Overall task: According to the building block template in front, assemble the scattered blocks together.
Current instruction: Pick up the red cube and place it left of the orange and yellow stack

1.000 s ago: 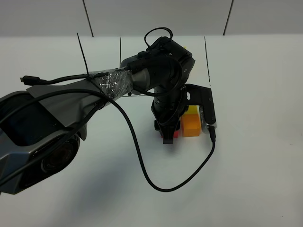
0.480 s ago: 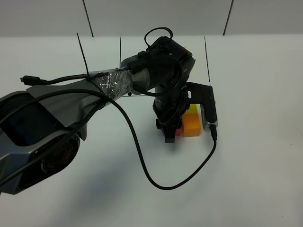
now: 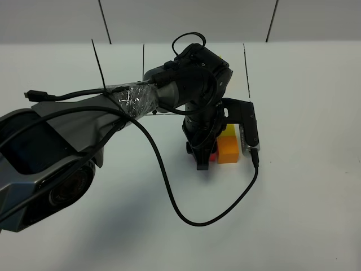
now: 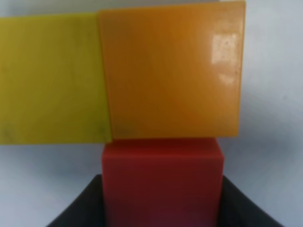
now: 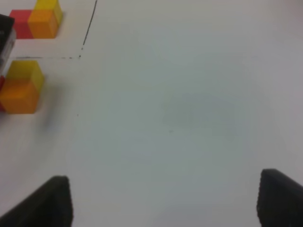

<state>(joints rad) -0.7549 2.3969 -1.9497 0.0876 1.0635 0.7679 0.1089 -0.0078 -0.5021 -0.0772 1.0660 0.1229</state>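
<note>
In the left wrist view a red block (image 4: 161, 179) sits between the dark fingers (image 4: 80, 210) of my left gripper (image 4: 161, 208), which is shut on it. It butts against the orange block (image 4: 170, 71), and the yellow block (image 4: 52, 78) lies flush beside the orange one. From above, my left gripper (image 3: 203, 161) covers most of the red block (image 3: 212, 158), next to the orange block (image 3: 228, 150) and yellow block (image 3: 228, 133). The template (image 5: 38, 19) shows in the right wrist view, beyond a black line. My right gripper (image 5: 163, 208) is open over bare table.
A black cable (image 3: 186, 217) loops from the left arm over the table in front of the blocks. Thin black drawn lines (image 3: 246, 70) mark the frame at the back. The left arm's body (image 3: 192, 84) hides the template from above.
The left gripper and the blocks at its tip have shifted very slightly to the right. The right gripper has not moved.
</note>
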